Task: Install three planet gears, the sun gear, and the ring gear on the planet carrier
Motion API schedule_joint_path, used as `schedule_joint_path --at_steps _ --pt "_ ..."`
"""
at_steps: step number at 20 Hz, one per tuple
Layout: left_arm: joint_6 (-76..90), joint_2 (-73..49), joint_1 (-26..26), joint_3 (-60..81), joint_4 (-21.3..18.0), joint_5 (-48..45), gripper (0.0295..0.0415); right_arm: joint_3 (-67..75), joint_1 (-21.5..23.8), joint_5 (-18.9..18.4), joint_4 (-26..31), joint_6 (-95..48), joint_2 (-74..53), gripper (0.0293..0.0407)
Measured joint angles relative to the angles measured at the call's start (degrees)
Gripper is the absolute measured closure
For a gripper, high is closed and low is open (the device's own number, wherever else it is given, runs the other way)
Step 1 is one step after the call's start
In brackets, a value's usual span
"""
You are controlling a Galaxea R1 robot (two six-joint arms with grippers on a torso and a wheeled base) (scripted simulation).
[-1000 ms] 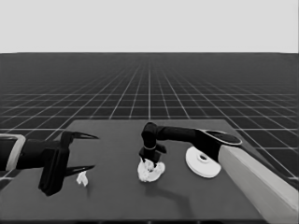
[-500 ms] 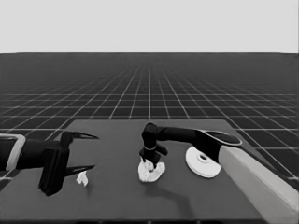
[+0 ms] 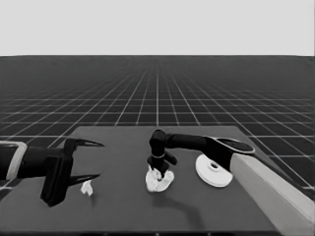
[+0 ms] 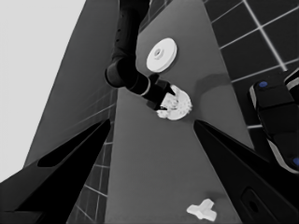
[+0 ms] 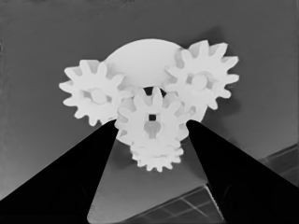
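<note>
Dark tabletop (image 3: 123,206) is seen bearing the smaller round part (image 5: 140,58); the right hand (image 5: 150,128) is clamped on a centre gear (image 5: 150,119) over it. Beside it, the larger round part (image 3: 212,171) is laid.

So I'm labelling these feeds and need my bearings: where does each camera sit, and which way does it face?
Head view: above the near side, looking across the table to the horizon; both arms enter, the right pincer over the gears, the left pincer waiting.
Left wrist view: on the waiting left arm, looking along the table; own fingers frame it.
Right wrist view: just over the smaller round part; own fingers flank the middle gear.
Shared: the larger round part and the thin white piece appear in the head and left wrist views.
</note>
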Motion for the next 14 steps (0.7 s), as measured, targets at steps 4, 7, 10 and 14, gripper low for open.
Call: schedule_joint_path --at_steps 4,7,10,14 --pt "0.0 0.0 0.0 0.0 0.0 0.0 0.0326 0.0 0.0 0.0 0.0 2.4 0.0 0.039" --pt "0.0 0.0 0.0 0.0 0.0 0.0 0.0326 0.0 0.0 0.0 0.0 4.2 0.0 0.039" --pt "0.0 0.0 0.0 0.0 0.0 0.0 0.0326 0.0 0.0 0.0 0.0 6.0 0.0 0.039" --pt "0.0 0.0 0.0 0.0 0.0 0.0 0.0326 0.0 -0.01 0.0 0.0 8.4 0.0 0.039"
